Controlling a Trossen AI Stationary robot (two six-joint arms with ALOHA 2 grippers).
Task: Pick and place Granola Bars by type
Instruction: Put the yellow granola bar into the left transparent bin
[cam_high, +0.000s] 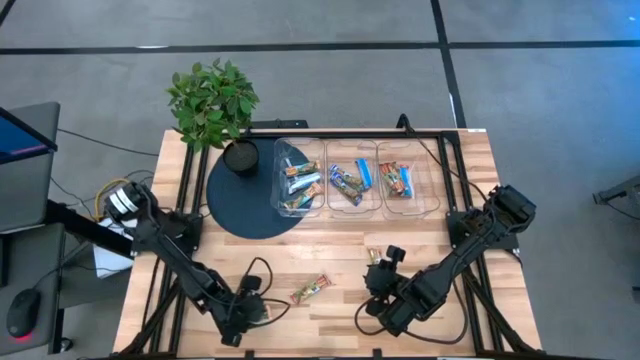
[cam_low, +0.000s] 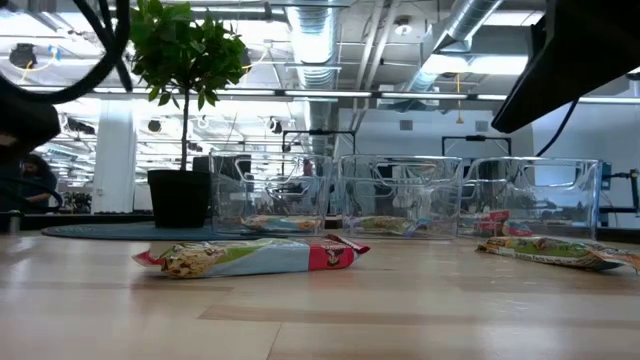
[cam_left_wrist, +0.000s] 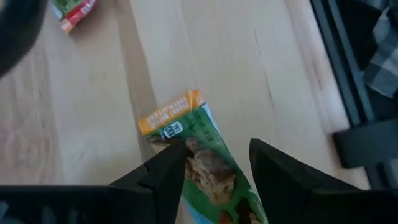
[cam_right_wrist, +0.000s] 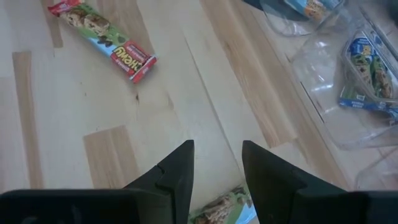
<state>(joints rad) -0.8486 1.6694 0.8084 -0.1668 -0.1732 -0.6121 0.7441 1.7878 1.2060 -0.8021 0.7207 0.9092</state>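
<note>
Three granola bars lie flat on the wooden table. One with a green wrapper and an orange end (cam_left_wrist: 202, 155) lies near the table's front left. My left gripper (cam_left_wrist: 217, 146) (cam_high: 255, 308) is open above it, one finger on each side. A green bar with red ends (cam_high: 310, 290) (cam_low: 250, 257) (cam_right_wrist: 102, 37) lies between the two arms. The third bar (cam_high: 375, 257) (cam_right_wrist: 221, 210) (cam_low: 560, 250) lies just below my right gripper (cam_right_wrist: 217, 146) (cam_high: 378, 272), which is open and slants down over it.
Three clear bins (cam_high: 300, 180) (cam_high: 350, 182) (cam_high: 405, 182) with bars inside stand in a row at the far side. The left bin overlaps a dark round mat (cam_high: 235, 205) that carries a potted plant (cam_high: 212, 100). Bare wood lies between the bins and the arms.
</note>
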